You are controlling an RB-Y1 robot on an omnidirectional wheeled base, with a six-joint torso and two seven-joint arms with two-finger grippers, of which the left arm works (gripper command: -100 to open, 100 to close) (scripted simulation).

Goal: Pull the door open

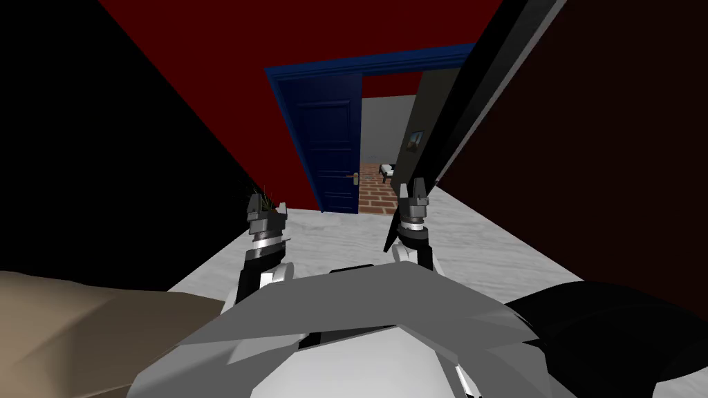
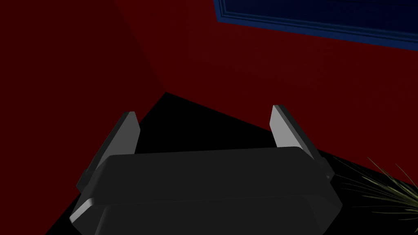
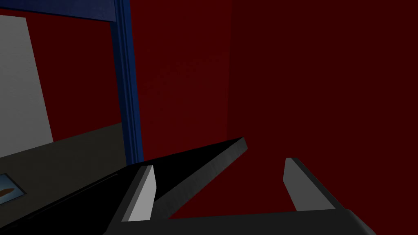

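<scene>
Dark door (image 1: 473, 103): juts into the corridor from the right, partly hiding the doorway beyond
Right gripper (image 1: 413, 185): fingers apart, empty, the door's grey edge just beside one finger (image 3: 143, 191) (right wrist view)
Left gripper (image 1: 266, 204): fingers spread, empty
Ahead: blue door (image 1: 332, 145), shut
Left wrist view: spiky plant (image 2: 387, 185) beside the gripper, red wall (image 2: 245, 61)

Black grey-edged door (image 1: 477, 83), navy far door (image 1: 332, 148), dk-red walls (image 1: 228, 69), white mottled floor (image 1: 346, 235).
</scene>
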